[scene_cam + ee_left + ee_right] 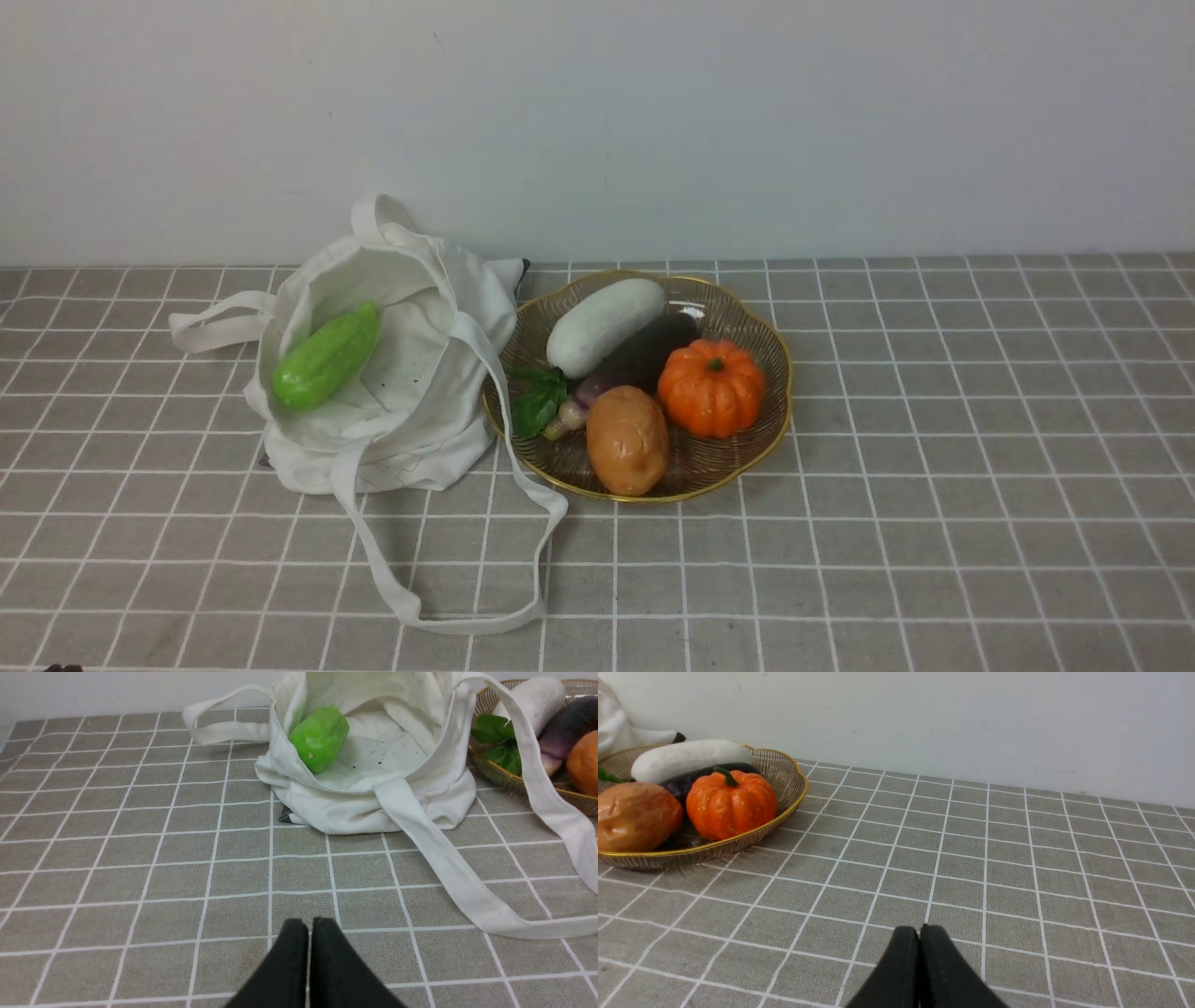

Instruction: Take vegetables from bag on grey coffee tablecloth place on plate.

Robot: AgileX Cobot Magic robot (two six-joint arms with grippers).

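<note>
Two containers sat on the tablecloth point(934, 448) covering the counter in the front view: the bag point(401, 373) on the left, slumped open, and the plate point(747, 457) just beside it on its right. Inside the bag lay one green gourd point(325, 357), tilted against the cloth wall. The plate held a white gourd point(602, 325), the dark eggplant point(644, 355) under and beside it, an orange pumpkin point(711, 387), a brown potato point(627, 439) and a green leaf point(539, 401) at the eggplant's stem end. One strap point(523, 485) crossed the plate's left rim and looped out over the cloth toward the camera; another strap point(219, 322) lay out to the left. Neither arm showed here.

The left wrist view gave what the front view lacked: the left tool point(308, 926), its two black fingers pressed together with nothing between them, low over bare cloth, well short of the bag point(369, 807). The green gourd point(320, 737) lay in the open mouth, unobstructed. A strap point(444, 868) ran across the cloth between tool and plate point(495, 772).

The right wrist view showed the right tool point(919, 933), likewise closed and empty, over open cloth well apart from the plate point(784, 788). From this low side the pumpkin point(731, 805) and potato point(635, 816) hid most of the eggplant point(686, 781), with the white gourd point(689, 758) behind.
</note>
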